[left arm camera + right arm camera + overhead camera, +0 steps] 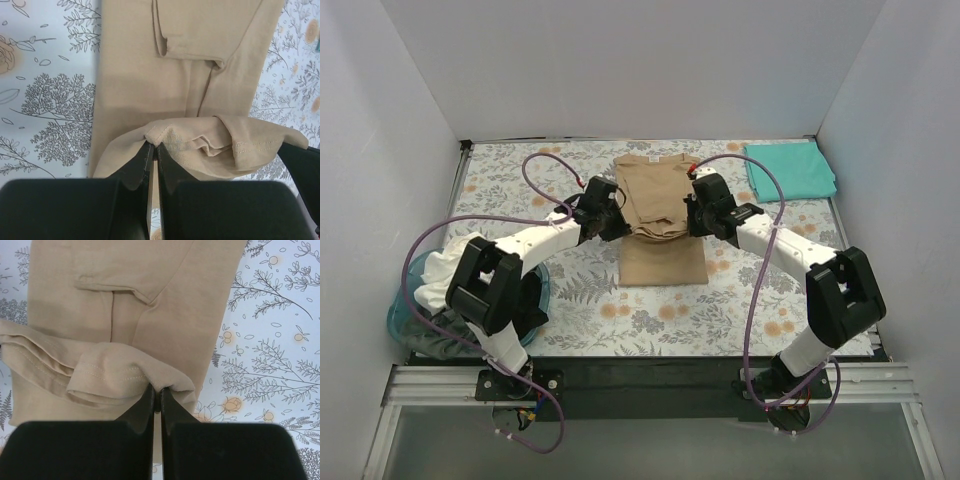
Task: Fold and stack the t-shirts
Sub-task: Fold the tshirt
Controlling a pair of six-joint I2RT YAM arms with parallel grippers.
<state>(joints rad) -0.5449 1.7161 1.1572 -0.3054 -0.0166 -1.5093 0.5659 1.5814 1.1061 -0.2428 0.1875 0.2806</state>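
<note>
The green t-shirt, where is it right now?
In the top view, the teal-green t-shirt lies folded at the far right corner of the table, just right of the tan t-shirt.

Both arms bend in toward the middle, and the left hand [603, 215] and the right hand [698, 212] face each other, each pinched tight on the tan t-shirt [660, 262].

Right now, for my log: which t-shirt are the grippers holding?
The tan t-shirt: left gripper and right gripper both pinch it. The teal t-shirt lies folded apart; the white t-shirt is in the basket.
</note>
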